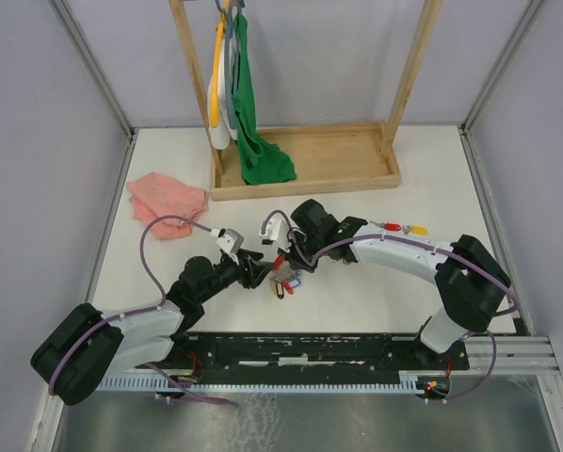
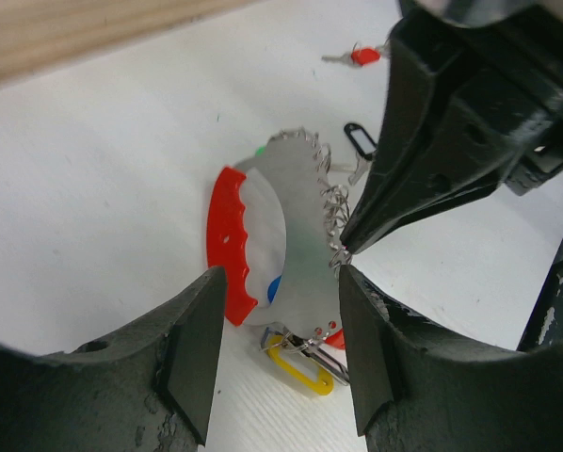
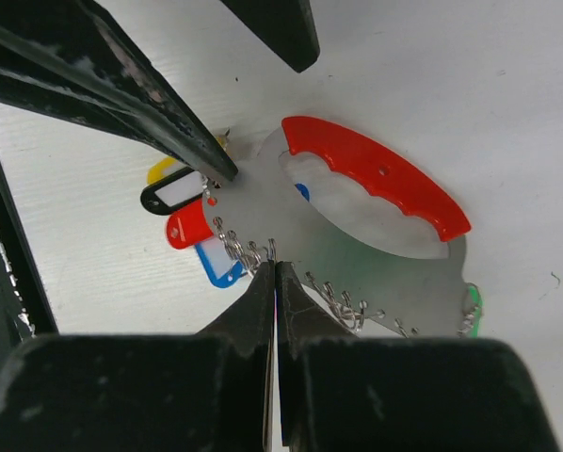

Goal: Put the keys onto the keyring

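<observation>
The keyring is held up off the table between my two grippers. It is a grey metal plate with a red grip and small wire rings along its edge. Yellow, black, red and blue tagged keys hang from it. My left gripper is open, its jaws on either side of the plate's near end. My right gripper is shut, its tips pinching a small wire ring at the plate's toothed edge. Two loose keys, red-tagged and yellow-tagged, lie to the right.
A pink cloth lies at the back left. A wooden rack base stands at the back with a green cloth and hangers on it. A loose black-tagged key lies just beyond the keyring.
</observation>
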